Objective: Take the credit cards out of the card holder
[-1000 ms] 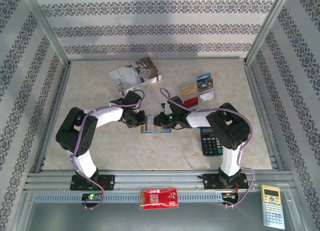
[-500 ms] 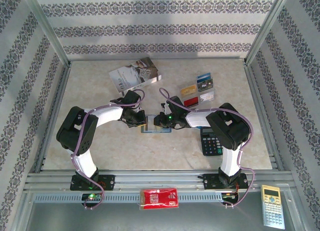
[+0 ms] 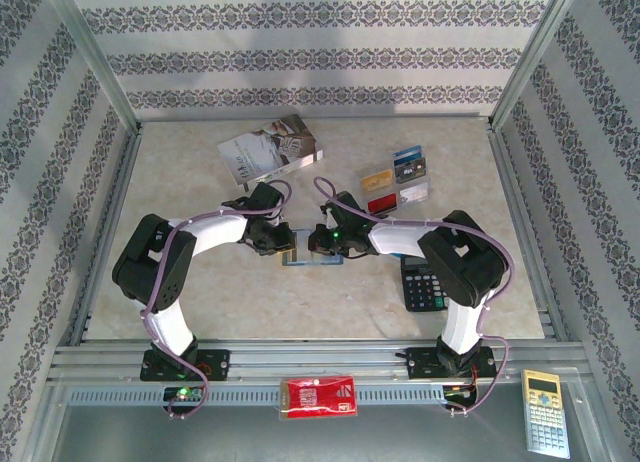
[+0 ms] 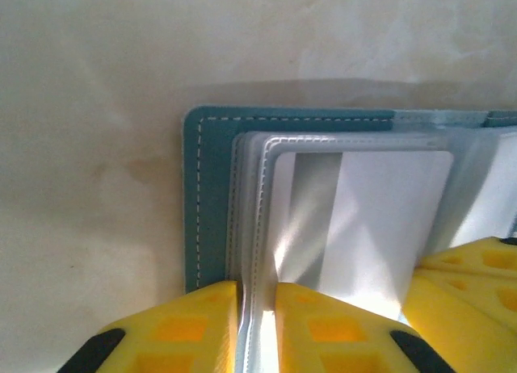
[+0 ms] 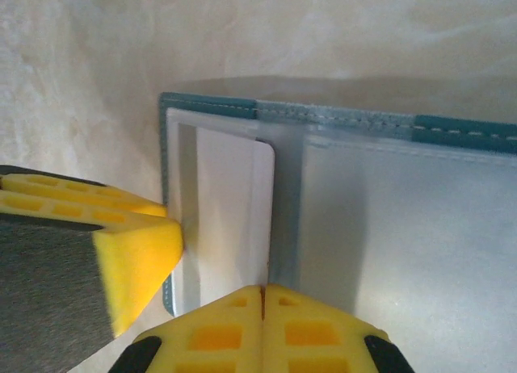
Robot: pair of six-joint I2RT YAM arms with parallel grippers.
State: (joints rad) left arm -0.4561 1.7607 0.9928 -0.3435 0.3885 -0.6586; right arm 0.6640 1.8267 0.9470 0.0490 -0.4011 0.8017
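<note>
- Where the top external camera looks down, the pale marbled surface (image 3: 250, 302) is boxed in by patterned walls (image 3: 320, 57) on three sides, with metal rails (image 3: 300, 357) along its near edge.
- The card holder (image 3: 318, 260) lies open near the middle, between the left gripper (image 3: 281, 244) and the right gripper (image 3: 318, 240), both low over it.
- Well behind it lie a grey-white book (image 3: 268, 150) on the left and a cluster of loose credit cards (image 3: 396, 180) on the right. A black calculator (image 3: 420, 282) lies beside the right arm.
- Open surface lies to the near left and along the far wall. A red packet (image 3: 318, 395) and a yellow calculator (image 3: 545, 412) rest on the ledge below the rails.
- At the left wrist, the left gripper (image 4: 257, 296) has its jaws narrowly apart. The edge of a clear sleeve (image 4: 252, 228) runs into the slit between them; whether they pinch it I cannot tell.
- The holder's teal cover (image 4: 210, 195) lies flat, with bare marble beyond its rounded, stitched corner. A white card (image 4: 388, 220) sits in the sleeve, and the right gripper's yellow fingers (image 4: 468, 268) crowd in at the lower right.
- At the right wrist, the right gripper (image 5: 261, 296) has its jaws pressed together with no gap, at the near edge of the white card (image 5: 226, 211). Whether the card is caught between them I cannot tell.
- One of the left gripper's yellow fingers (image 5: 121, 244) touches the holder's left edge, and bare surface lies beyond the far edge.
</note>
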